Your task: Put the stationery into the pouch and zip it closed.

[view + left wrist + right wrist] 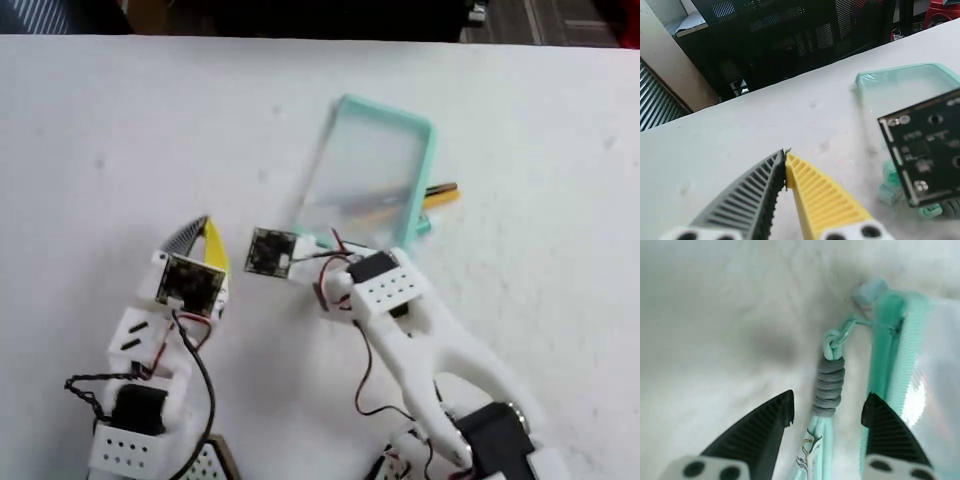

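A clear pouch (368, 165) with mint-green trim lies mid-table. A yellow pencil (441, 195) pokes out past its right side, and more of it shows through the clear face. My right arm (395, 295) ends at the pouch's near edge. In the right wrist view my right gripper (827, 410) stands open, its black fingers either side of the zipper pull (829, 382), a grey-wrapped mint cord beside the zipper (890, 350). My left gripper (205, 232) is left of the pouch, its grey and yellow fingers shut tip to tip (786, 156) on nothing.
The white table (120, 130) stretches wide on the left and far side. Its far edge meets a dark area (790, 35). The right arm's camera board (925, 150) hangs close to my left gripper, in front of the pouch (910, 90).
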Robot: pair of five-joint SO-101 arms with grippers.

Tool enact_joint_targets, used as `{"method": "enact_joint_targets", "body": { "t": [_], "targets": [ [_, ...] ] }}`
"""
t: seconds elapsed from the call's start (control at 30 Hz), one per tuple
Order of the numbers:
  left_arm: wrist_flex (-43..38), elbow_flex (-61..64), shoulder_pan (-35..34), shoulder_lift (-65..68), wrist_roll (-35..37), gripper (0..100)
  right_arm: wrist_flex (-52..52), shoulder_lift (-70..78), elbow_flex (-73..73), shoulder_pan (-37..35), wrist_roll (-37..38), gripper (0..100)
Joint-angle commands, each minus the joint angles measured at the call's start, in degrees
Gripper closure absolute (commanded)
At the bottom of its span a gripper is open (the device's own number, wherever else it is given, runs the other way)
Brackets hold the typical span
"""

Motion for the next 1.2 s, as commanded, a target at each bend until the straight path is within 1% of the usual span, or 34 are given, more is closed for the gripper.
{"method": "enact_joint_targets", "body": {
  "t": [0.0,0.07,0.17,0.23,0.37,0.4,0.5,0.6,0.7,0.8,0.83,0.93,1.03,1.17],
  "targets": [
    [0.3,-0.9,-2.2,-0.7,2.8,98,-3.5,5.1,-4.3,0.2,0.4,77.9],
    [0.2,-0.9,-3.2,-0.7,5.6,98,-3.9,8.9,-6.3,0.4,0.4,77.9],
    [-0.1,-0.8,-3.3,-0.7,5.5,98,-3.8,13.1,-8.7,0.3,0.6,78.6],
    [-0.2,-0.8,-3.1,-0.7,5.5,98,-3.6,14.4,-9.6,0.3,0.6,83.4],
    [-0.2,-0.8,-3.1,-0.7,5.5,98,-3.6,14.1,-9.4,0.3,0.6,97.1],
    [-0.2,-0.9,-3.0,-0.7,5.5,98,-3.6,14.2,-9.4,0.2,0.6,98.6],
    [-0.2,-1.1,-2.9,-0.7,6.1,98,-3.6,14.4,-9.4,0.2,0.7,96.7],
    [-0.3,-1.1,-2.8,-0.7,6.2,98,-3.4,14.1,-9.4,0.3,0.7,97.1],
    [-0.3,-1.1,-1.5,-0.7,6.1,98,-0.4,11.7,-11.3,1.4,0.6,98.1],
    [-0.3,-1.1,-0.8,-0.7,5.9,98,5.8,4.6,-17.5,4.6,0.2,98.1],
    [-0.3,-1.1,-0.8,-0.7,5.9,98,7.8,1.9,-20.1,5.9,-0.5,98.1],
    [-0.3,-1.0,-0.7,-0.7,5.9,98,11.7,-5.6,-28.0,9.7,-5.7,98.1],
    [-0.3,-1.0,-0.7,-0.7,5.8,98,12.4,-10.6,-33.3,11.9,-9.6,98.1],
    [-0.3,-0.8,0.2,-0.7,5.7,98,12.4,-12.9,-37.8,12.5,-14.1,98.1]
  ]
}}
